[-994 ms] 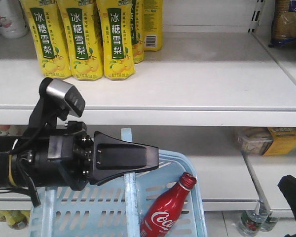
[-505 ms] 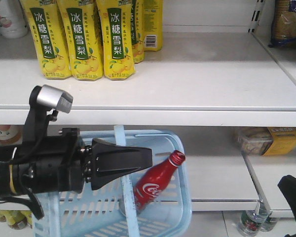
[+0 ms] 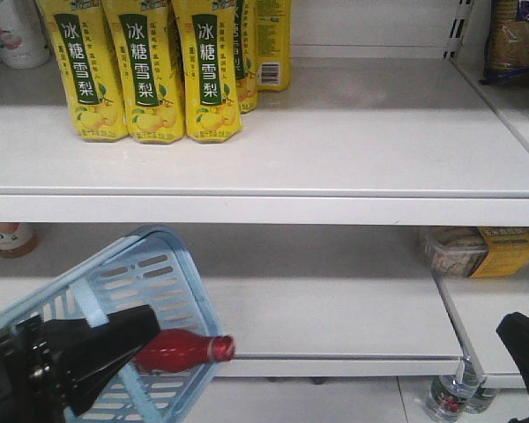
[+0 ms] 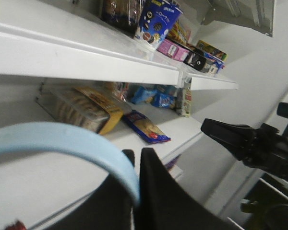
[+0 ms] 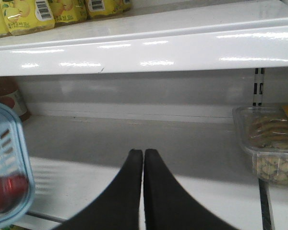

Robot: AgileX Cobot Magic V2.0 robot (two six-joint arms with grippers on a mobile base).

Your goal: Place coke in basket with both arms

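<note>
Coke, a slim glossy red bottle with a red cap [image 3: 181, 351], lies roughly level inside the light blue slotted plastic basket [image 3: 150, 273], its neck and cap poking out past the basket's rim on the right. That basket hangs tipped steeply over, below the upper white shelf [image 3: 353, 150] and towards its left end, in front of the lower white shelf board [image 3: 335, 313]. The left black wedge-shaped gripper [image 4: 137, 165] is clenched on the basket's flat pale blue handle [image 4: 62, 141], which passes between its two fingers (the front view shows only the gripper's black wedge crossing the basket and hiding part of the bottle). The right black gripper [image 5: 143, 158] holds nothing, its two fingertips pressed together; it points at the lower shelf board, well to the right of the basket, whose rim and the red bottle show at the left edge of the right wrist view. On the upper shelf, above the basket, stand yellow drink bottles with green labels [image 3: 141, 66]. To the basket's right on the lower shelf sits a clear plastic tray of biscuits [image 5: 269, 143].
</note>
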